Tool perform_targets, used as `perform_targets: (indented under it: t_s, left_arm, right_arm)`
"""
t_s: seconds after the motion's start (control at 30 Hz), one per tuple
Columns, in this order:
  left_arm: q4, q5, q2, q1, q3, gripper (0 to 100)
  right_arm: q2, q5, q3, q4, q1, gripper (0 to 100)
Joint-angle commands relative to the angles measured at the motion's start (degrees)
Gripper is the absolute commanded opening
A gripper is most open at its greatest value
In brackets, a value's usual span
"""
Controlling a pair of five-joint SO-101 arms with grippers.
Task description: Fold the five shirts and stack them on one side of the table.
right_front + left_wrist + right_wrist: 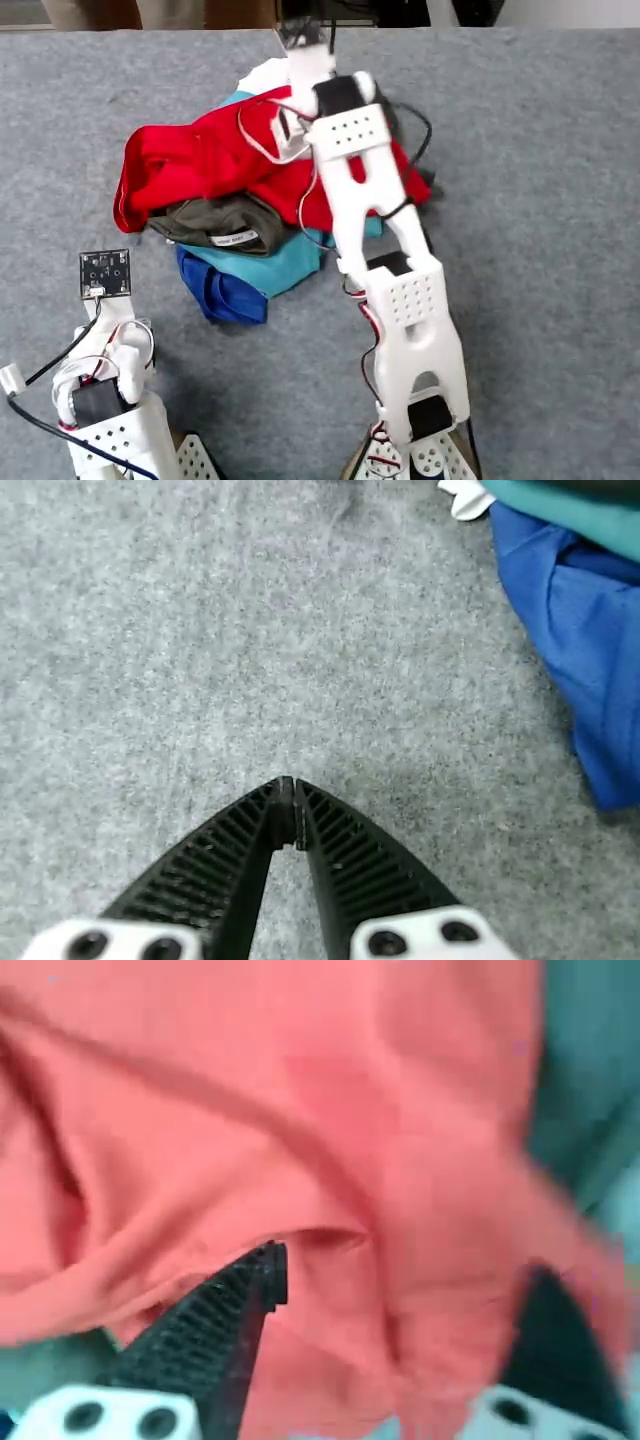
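1. Barely begun, by my reading: the grey table (560,200) carries no folded shirt and no stack on either side.
2. All five lie heaped together toward its far middle. The red shirt (190,160) is crumpled on top, with the teal shirt (280,265) under it and the olive shirt (205,218) tucked between. The blue shirt (225,292) is at the near edge, and the white shirt (265,75) peeks out behind.
3. The right gripper (405,1270) sits spread wide over red cloth, nothing pinched.
4. The left gripper (287,792) is clenched empty above bare table, just beside the blue shirt.
5. A neck label (237,238) on the olive shirt carries print too small to read.
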Motion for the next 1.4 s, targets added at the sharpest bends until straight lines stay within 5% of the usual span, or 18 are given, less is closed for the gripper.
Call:
perform_targets:
  t_s: [0.0,0.13,0.33,0.6,0.67,0.8,0.97,1.03,1.37]
  left_arm:
    - [-0.44,-0.35,-0.40,-0.18,0.62,2]
    - [-0.44,-0.35,-0.40,-0.18,0.62,2]
    - [-0.44,-0.35,-0.40,-0.18,0.62,2]
    - [-0.44,-0.35,-0.40,-0.18,0.62,2]
    - [-0.44,-0.35,-0.40,-0.44,0.62,2]
    - [-0.53,-0.35,-0.40,-0.53,0.62,2]
    - [-0.70,-0.35,-0.40,-0.53,0.62,2]
    - [-0.79,-0.35,-0.40,-0.53,0.70,2]
    - [-0.79,-0.35,-0.40,-0.26,0.70,2]
  right_arm:
    - [-0.48,2.81,-17.01,6.42,0.92,2.8]
    - [-1.36,2.99,-28.53,6.33,3.03,0.4]
    - [-4.26,3.87,-11.56,6.42,1.27,2.8]
    - [2.51,-5.71,10.24,-0.26,-1.45,53.5]
    - [5.67,-5.71,12.53,-0.79,-1.54,59.9]
    - [8.13,-5.45,7.60,3.25,-1.19,44.3]
    - [8.40,6.24,-3.91,4.66,-1.27,0.0]
    - [8.22,5.27,-7.25,5.98,-1.19,5.3]
    - [2.51,4.84,-12.97,6.59,3.03,0.2]
